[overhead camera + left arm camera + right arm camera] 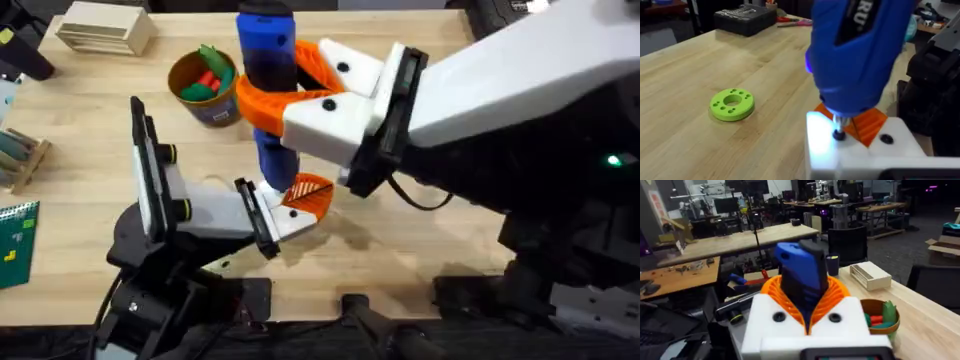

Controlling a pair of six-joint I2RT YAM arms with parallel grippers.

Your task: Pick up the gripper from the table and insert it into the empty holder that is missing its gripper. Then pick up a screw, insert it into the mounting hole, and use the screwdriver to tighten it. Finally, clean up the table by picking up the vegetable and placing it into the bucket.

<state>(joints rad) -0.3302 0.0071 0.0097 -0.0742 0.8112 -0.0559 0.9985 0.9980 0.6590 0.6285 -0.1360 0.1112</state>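
The light wooden counter sits in a big, dim room with more long wooden tables, a dark chair and a small purple light far back.

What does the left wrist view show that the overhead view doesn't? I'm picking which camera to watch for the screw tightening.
Left wrist alone: the screwdriver's metal tip seated on the screw in the white holder, lit by the tool's lamp, plus a green ring and a black case on the table.

Overhead alone: the bucket with vegetables inside, a wooden block, and the right gripper shut on the screwdriver.

Both: the blue screwdriver upright over the orange-tipped holder.
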